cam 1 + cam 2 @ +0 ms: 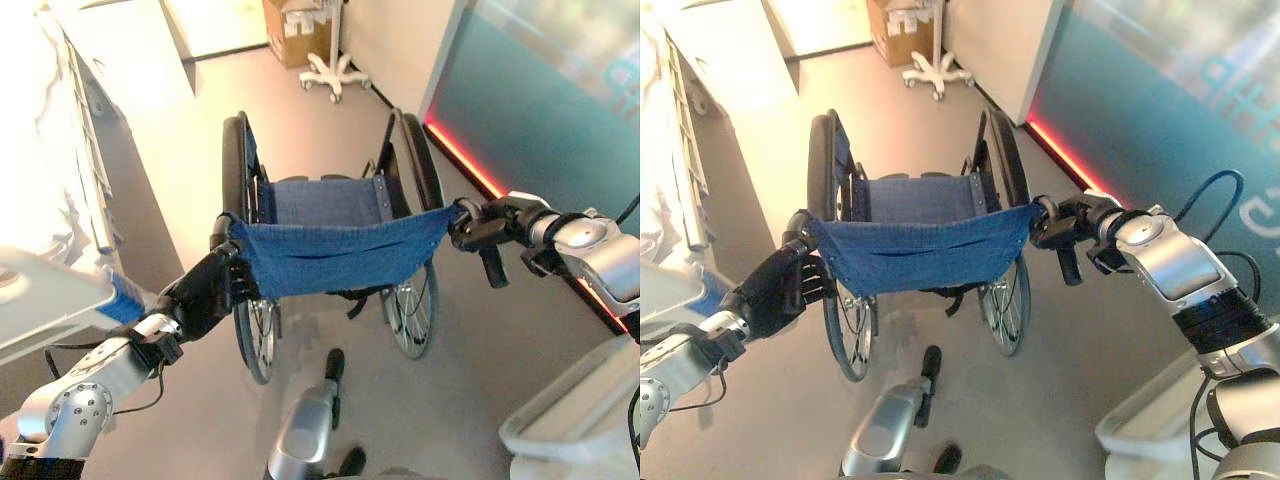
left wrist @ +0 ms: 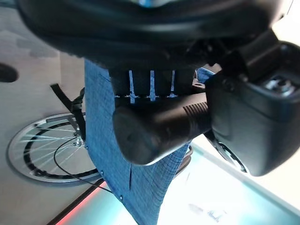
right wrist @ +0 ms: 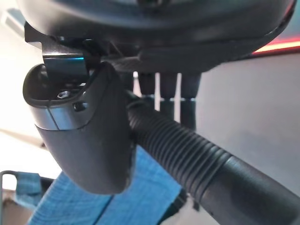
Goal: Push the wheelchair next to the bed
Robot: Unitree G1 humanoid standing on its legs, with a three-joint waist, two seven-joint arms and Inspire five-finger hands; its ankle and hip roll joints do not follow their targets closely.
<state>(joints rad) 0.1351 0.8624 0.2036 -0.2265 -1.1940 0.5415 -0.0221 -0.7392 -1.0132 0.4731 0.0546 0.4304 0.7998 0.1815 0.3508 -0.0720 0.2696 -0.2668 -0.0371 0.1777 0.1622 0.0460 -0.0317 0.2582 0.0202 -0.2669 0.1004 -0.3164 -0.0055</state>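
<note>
The bed runs along the robot's left side, bright and pale, and the wheelchair stands on the open floor just beside it, its back turned to the robot so it can be driven from behind. Its blue fabric backrest hangs slack between the two push handles, which is where a pusher has to take hold. Both arms reach forward and inward to those handles. The left hand is curled round the left grip, and the right hand is wrapped about the ribbed right grip, thumb laid over it.
</note>
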